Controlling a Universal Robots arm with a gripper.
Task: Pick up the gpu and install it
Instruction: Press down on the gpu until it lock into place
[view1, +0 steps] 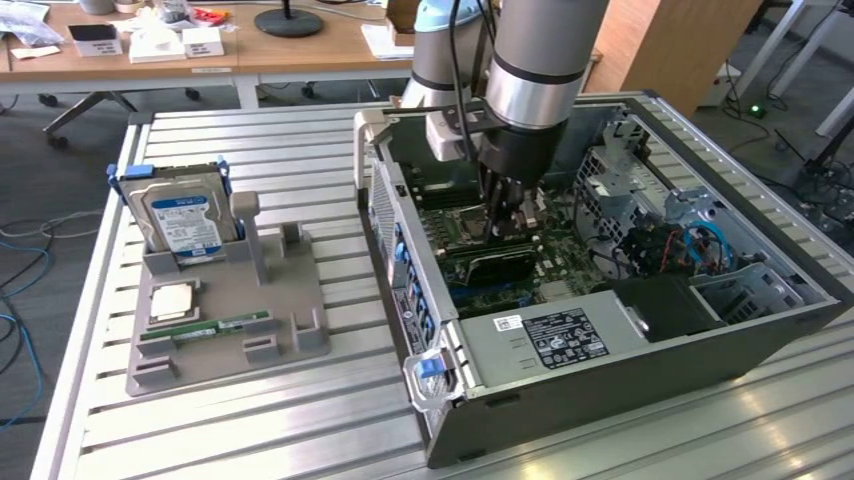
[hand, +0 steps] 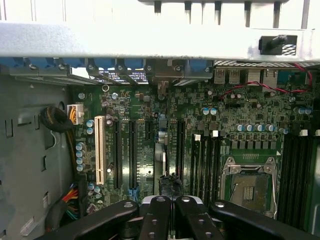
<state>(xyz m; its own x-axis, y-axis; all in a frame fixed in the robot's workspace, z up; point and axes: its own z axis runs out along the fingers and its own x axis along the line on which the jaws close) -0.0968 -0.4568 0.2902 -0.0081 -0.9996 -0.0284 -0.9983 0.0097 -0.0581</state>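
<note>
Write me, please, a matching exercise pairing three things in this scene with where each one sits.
Things:
1. hard drive
2. RAM stick
3. gripper

Places:
A. inside the open computer case, over the motherboard
B. standing upright in the gray holder
C. lying flat on the gray holder

Pairs: 1-B, 2-C, 3-A

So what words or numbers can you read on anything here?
None can be read.
Hard drive blue label: print too small.
Power supply black label: white print too blurred.
Small white sticker beside it: unreadable.
Motherboard markings: too small.
</note>
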